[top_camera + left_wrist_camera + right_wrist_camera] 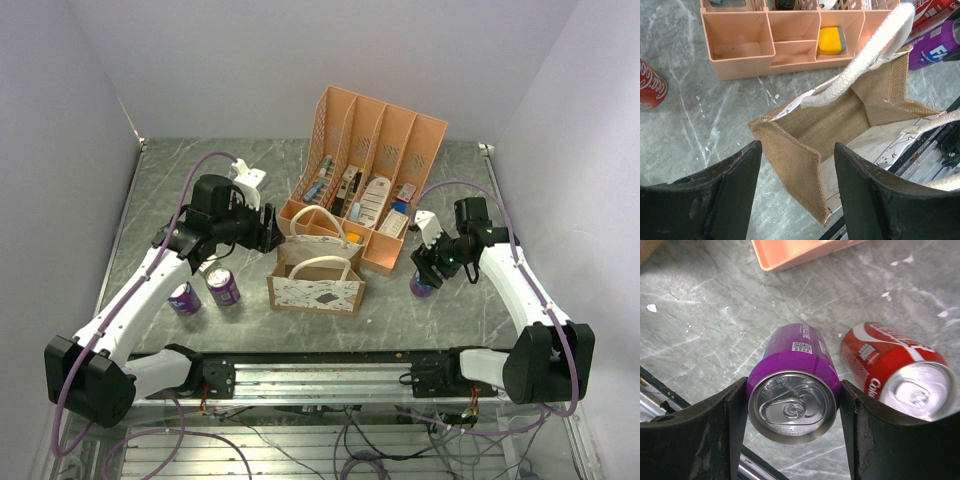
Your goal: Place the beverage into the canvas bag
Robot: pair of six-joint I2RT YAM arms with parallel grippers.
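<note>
pair of purple cans [223, 287]: You find these two standing close together by the near left corner of the table [450, 320], well apart from the bag.
canvas bag [316, 290]: Your bag stands upright by the middle of the near edge. Its mouth is open to the top and both white handles [865, 55] stick up.
right pincer [424, 278]: Look near the right edge, level with the bag. It is closed onto the purple drink can, with one black finger [725, 435] pressed on each side.
purple drink can [792, 380]: This is the drink you want. It sits between those fingers with its silver top up, well apart from the bag. You cannot tell if it is off the table.
red can [890, 370]: It stands just beside the purple drink can, and you cannot tell if they touch.
left pincer [270, 228]: It hangs a bit past the bag, toward the left edge. It is spread wide and has hold of nothing. In your left wrist view one end of the bag shows between its fingers [730, 200].
orange rack [375, 170]: It stands by the middle of the far edge, just behind the bag. Small things fill its slots, too small to tell.
yellow block [831, 40]: It lies in the rack's low front tray.
</note>
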